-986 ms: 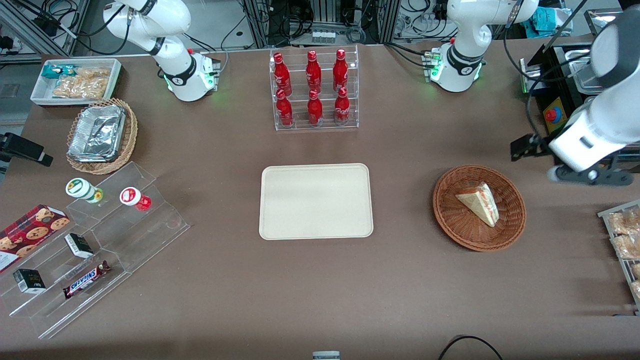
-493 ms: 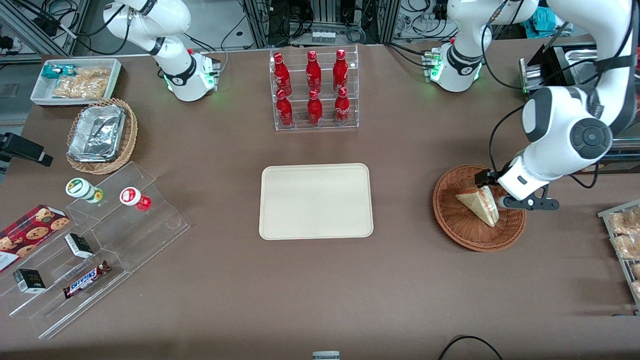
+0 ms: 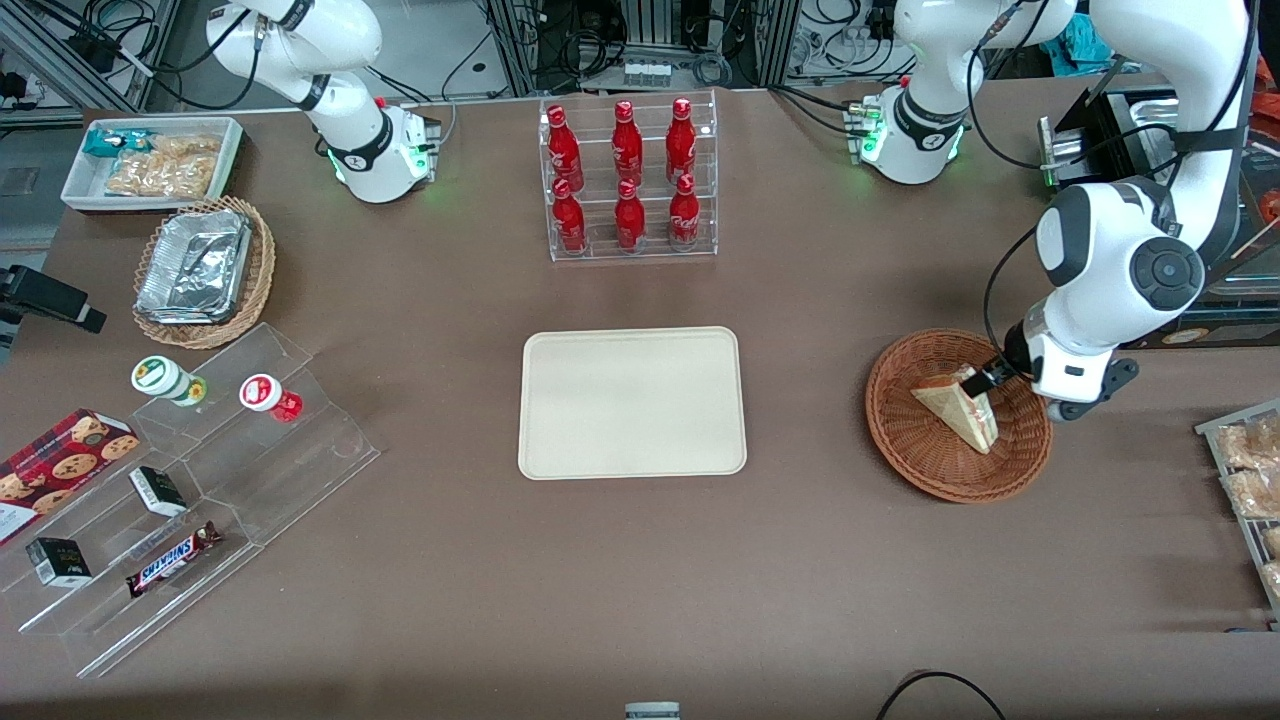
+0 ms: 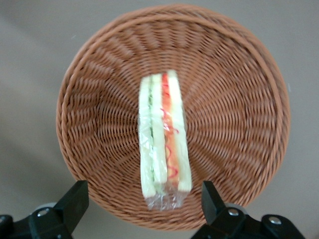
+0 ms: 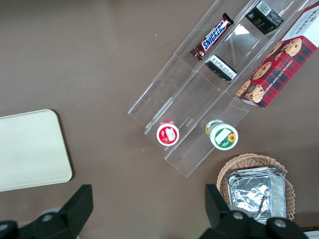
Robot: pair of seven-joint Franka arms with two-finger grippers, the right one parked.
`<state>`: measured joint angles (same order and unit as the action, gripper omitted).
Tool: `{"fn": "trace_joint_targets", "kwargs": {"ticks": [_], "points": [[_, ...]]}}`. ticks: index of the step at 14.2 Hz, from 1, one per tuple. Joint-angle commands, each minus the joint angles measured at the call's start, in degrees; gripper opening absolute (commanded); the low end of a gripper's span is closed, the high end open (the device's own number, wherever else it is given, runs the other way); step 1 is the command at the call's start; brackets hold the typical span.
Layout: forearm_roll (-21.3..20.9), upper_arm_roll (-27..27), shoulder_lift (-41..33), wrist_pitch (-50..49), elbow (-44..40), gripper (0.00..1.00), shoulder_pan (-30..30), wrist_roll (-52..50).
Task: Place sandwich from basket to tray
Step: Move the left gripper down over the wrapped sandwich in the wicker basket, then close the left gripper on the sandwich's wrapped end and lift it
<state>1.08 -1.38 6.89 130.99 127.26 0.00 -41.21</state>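
Above the one basket (image 4: 234, 94), pincer (image 4: 144, 201) spread wide and empty, one sandwich (image 4: 163, 137) inside, one bare tray (image 3: 631, 402).

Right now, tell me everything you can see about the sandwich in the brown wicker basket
The sandwich is a triangular wedge of pale bread in clear wrap, with green and red filling stripes along its cut edge. It lies inside the round reddish-brown woven basket, resting on the weave. The gripper hangs well above it with fingers open, not yet down around the wedge or closed on it. The cream tray sits apart, toward the table's middle.
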Motion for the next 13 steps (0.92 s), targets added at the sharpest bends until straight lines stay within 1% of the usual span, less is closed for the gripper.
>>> {"fn": "trace_joint_targets", "kwargs": {"ticks": [1,3,6,7,8,9,10,11,13], "points": [[0.9,-0.4,1.9,7.1,2.1,1.0,-0.2,-11.5],[0.9,-0.6,4.4,11.7,3.6,1.0,-0.3,-13.6],[1.0,-0.6,7.3,13.1,3.9,0.99,-0.4,-14.0],[1.0,-0.6,7.7,13.1,3.8,0.85,-0.4,-14.6],[1.0,-0.6,7.6,12.5,3.8,0.57,-0.4,-15.4],[1.0,-0.7,7.0,12.2,3.7,0.33,-0.6,-15.6],[1.0,-0.7,5.6,11.0,3.5,0.14,-1.6,-15.7],[0.9,-0.7,4.2,7.3,2.4,0.1,-1.8,-15.3],[0.9,-0.8,3.4,-2.8,-4.3,0.08,-2.0,-15.1]]}}
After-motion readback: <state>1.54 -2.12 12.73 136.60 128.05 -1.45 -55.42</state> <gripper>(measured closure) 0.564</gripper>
